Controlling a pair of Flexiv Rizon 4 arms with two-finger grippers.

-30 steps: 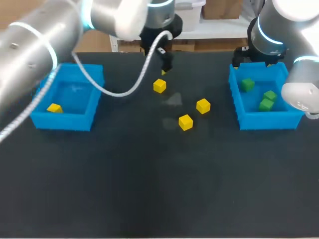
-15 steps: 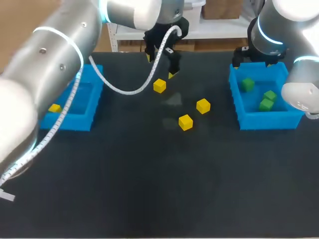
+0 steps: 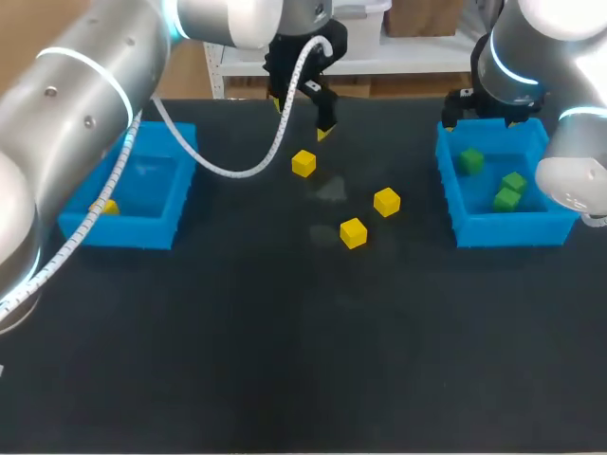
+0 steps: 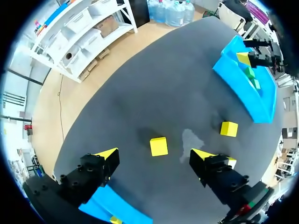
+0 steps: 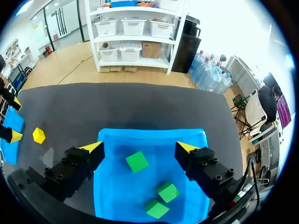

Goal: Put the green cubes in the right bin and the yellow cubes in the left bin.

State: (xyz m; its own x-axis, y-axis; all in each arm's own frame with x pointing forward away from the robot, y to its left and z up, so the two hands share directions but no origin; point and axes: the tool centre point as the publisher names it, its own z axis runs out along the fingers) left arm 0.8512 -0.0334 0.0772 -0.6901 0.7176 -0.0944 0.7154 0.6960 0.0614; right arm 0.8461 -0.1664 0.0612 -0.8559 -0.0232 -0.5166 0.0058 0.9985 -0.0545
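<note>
Yellow tips of my left gripper (image 4: pixel 155 154) are standing wide apart, gripping nothing, as it is hanging over the far middle of the black table (image 3: pixel 285 360). The far yellow cube (image 4: pixel 158 146) is lying on the table between those fingers and just ahead of them, touching neither. Two more are sitting apart from it toward the right bin (image 3: pixel 453 216): the right yellow cube (image 3: pixel 386 201) and the near yellow cube (image 3: pixel 353 232), neither touching the other. A fourth, the binned yellow cube (image 3: pixel 106 206), is resting inside the left bin (image 3: pixel 119 233), partly hidden by my left arm's cable.

My right gripper (image 5: pixel 139 148) is hovering over the far end of the right bin, its fingers spread and holding nothing. Three green cubes (image 5: pixel 137 161) are lying on the bin floor below it, one under the gap between my fingers and two side by side nearer the bin's front wall.
</note>
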